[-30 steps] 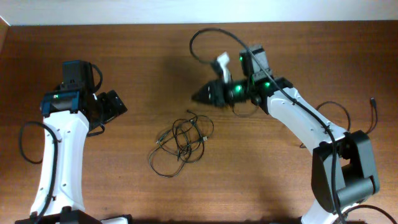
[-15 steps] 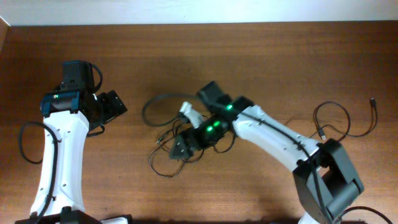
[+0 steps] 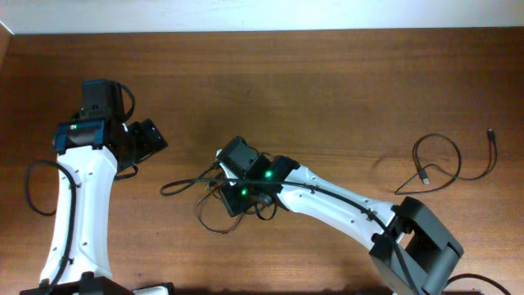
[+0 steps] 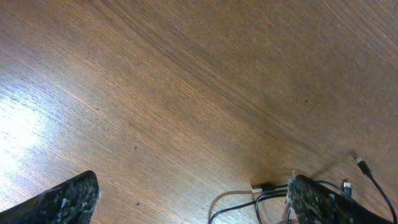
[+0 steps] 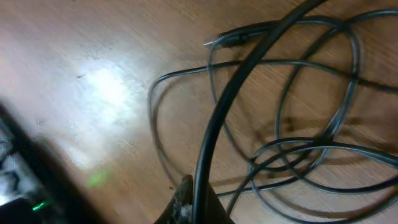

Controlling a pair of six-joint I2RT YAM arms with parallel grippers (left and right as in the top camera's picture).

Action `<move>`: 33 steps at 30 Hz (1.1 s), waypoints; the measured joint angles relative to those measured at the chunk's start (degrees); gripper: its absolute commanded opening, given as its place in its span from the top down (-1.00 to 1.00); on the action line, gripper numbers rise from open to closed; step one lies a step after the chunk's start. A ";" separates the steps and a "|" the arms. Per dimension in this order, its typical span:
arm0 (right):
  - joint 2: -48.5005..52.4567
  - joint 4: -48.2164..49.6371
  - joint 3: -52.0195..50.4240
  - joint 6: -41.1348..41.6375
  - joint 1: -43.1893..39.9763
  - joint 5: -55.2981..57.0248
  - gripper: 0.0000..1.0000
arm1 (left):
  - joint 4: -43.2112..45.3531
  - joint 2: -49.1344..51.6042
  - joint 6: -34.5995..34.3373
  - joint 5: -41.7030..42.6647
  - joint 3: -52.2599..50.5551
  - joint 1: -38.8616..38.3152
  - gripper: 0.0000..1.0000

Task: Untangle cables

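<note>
Altogether one tangled cable bundle (image 5: 323,143) and one separate cable (image 3: 424,175).

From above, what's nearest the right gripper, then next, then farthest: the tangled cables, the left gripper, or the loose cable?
1. The tangled cables, at the right gripper itself.
2. The left gripper, toward the upper left.
3. The loose cable, far to the right.

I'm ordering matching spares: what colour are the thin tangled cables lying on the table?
The cables are black; the right wrist view shows them best.
</note>
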 measured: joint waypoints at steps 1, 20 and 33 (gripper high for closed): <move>-0.46 -0.04 0.46 0.31 -1.31 -2.69 0.92 | -0.02 0.00 0.00 0.00 0.00 0.00 -0.98; 1.16 -0.17 8.07 3.72 -20.72 -11.34 0.92 | -0.02 0.00 0.00 0.00 0.00 0.00 -0.98; 1.88 -18.69 7.89 -5.77 -26.45 11.67 0.75 | -0.02 0.00 0.00 0.02 0.00 0.00 -0.98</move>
